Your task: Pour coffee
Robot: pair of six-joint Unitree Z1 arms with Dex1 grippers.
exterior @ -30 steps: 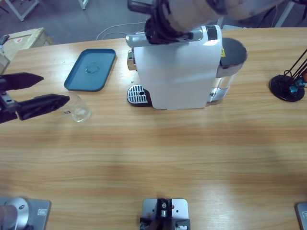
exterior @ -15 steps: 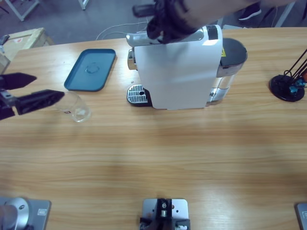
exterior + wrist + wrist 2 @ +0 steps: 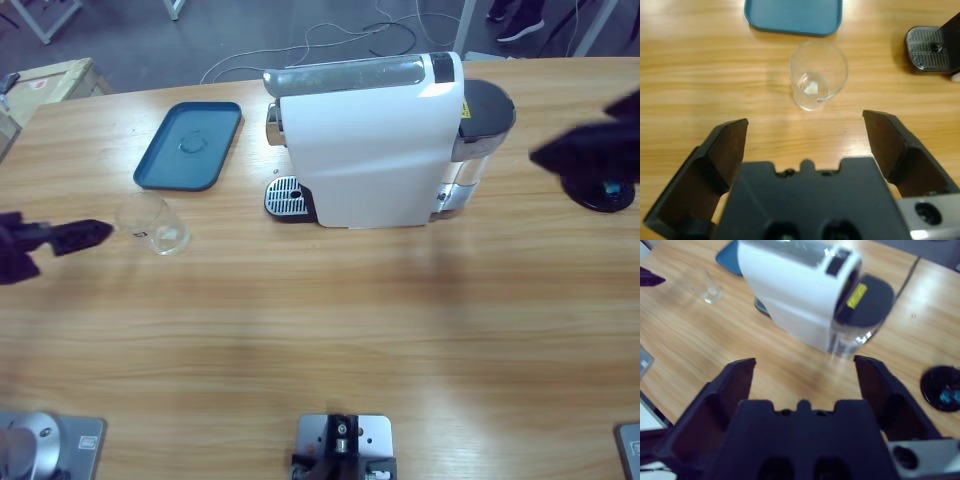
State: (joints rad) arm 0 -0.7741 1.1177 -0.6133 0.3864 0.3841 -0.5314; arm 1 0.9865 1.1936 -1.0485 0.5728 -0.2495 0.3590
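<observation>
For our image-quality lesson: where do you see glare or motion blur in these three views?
High view: glare on the white coffee machine's top right corner; the right gripper is a dark smear. Right wrist view: the clear glass cup looks soft. Left wrist view: the cup is crisp.

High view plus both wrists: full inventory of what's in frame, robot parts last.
Coffee machine: 1, white body with a clear, dark-lidded water tank at its right end, back middle of the table.
Drip grate: 1, silver and black, at the machine's left front foot.
Glass cup: 1, clear, looks empty, upright on the table in front of the tray.
Tray: 1, blue, left of the machine.
Round stand: 1, black, far right of the table.
Table: 1, light wood.
Left gripper: 1, black, jaws open, short of the cup.
Right gripper: 1, black, jaws open, raised and facing the machine.
</observation>
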